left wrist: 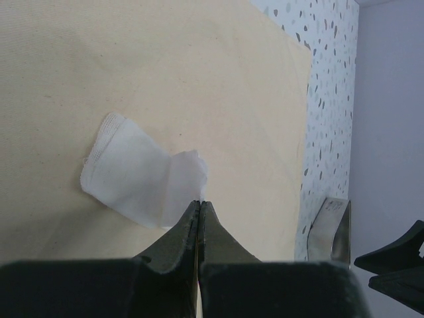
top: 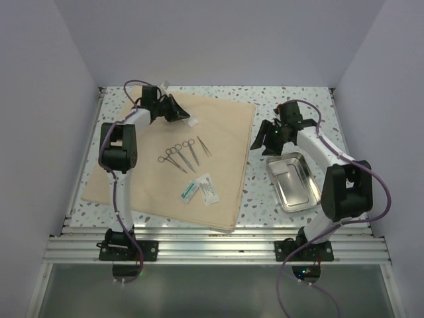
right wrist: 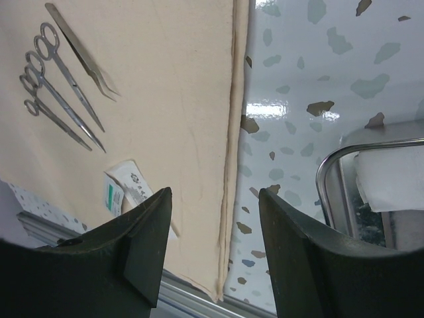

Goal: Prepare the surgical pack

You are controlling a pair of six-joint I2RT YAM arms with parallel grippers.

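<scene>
The cloth point(top: 222, 156) is spread flat over the left and middle of the speckled worktop point(top: 291, 106), its right edge seen as a folded double layer from the right wrist. Scissors point(top: 175, 157) are laid side by side at the middle of the cloth, with forceps point(top: 204, 146) just to their right, all pointing toward the near right. Two sealed packets point(top: 200, 189) are placed nearer, partly overlapping, one bearing a green band. A white gauze point(left wrist: 132, 179) is found at the far part of the cloth, mostly resting on it, with one corner drawn up. That corner is pinched in the left gripper point(left wrist: 199, 204), whose jaws are pressed together. The steel tray point(top: 291, 182) is set on the bare worktop to the right of the cloth, well apart from the instruments, with its long side angled toward the near right. The right gripper point(right wrist: 213, 193) is held above the strip of worktop between the cloth's right edge and the tray, just beyond the tray's far end; its jaws are parted moderately and nothing is gripped.
</scene>
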